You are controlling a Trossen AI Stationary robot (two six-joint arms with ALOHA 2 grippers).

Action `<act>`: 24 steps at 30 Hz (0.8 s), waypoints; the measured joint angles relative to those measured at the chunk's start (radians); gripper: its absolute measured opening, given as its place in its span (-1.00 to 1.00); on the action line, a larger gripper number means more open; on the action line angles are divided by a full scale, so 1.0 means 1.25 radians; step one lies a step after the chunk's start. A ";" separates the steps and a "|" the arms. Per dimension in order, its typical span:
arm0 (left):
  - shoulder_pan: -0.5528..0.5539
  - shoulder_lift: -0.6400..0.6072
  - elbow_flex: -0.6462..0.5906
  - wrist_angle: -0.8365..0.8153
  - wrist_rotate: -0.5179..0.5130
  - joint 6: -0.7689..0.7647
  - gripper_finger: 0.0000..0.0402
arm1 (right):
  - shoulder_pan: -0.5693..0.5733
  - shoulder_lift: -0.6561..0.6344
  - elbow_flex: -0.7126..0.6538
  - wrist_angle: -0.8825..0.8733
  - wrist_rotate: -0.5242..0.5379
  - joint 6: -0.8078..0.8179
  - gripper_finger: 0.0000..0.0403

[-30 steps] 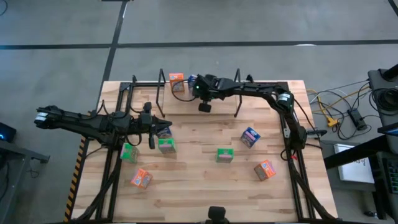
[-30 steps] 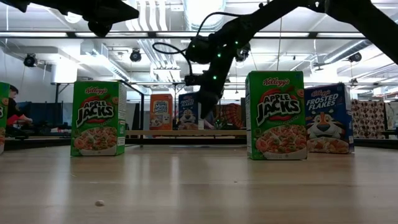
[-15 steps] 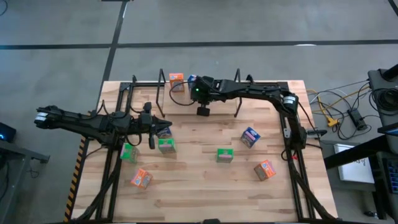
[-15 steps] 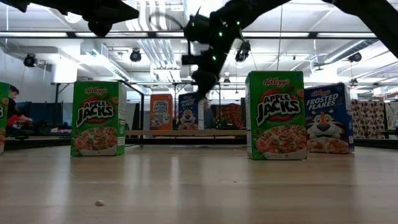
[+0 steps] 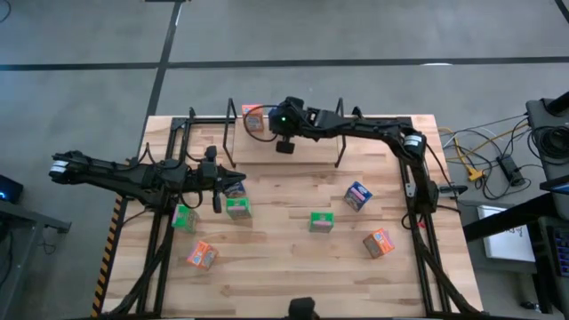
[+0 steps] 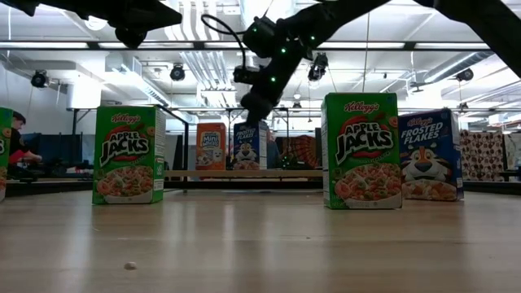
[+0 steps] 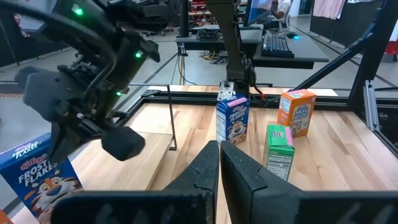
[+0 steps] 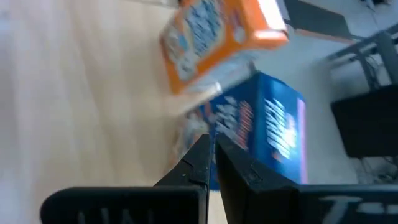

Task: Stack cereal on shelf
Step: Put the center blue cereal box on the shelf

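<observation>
Right hand point(image 8: 211, 155) (shut, empty) hangs over the shelf point(image 5: 233, 120) near a blue box point(image 8: 273, 130).

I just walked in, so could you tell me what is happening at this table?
The robot is stacking small cereal boxes on the black wire shelf. Its right hand, shut and empty, hovers at the shelf by an orange box and a blue box. The left hand, shut, waits over the table.

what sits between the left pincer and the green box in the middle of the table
In the high view, another green cardboard cereal box stands just beside the shut left pincer. From there to the middle green box is bare wooden tabletop.
</observation>
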 joint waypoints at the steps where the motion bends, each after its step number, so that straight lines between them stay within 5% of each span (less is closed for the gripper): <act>1: 0.000 0.000 0.000 0.000 0.000 0.000 -1.00 | -0.003 0.000 0.000 0.000 0.008 -0.005 -0.94; 24: 0.000 0.000 0.000 0.001 0.000 0.000 -1.00 | -0.021 0.000 0.000 -0.024 0.115 -0.084 -0.94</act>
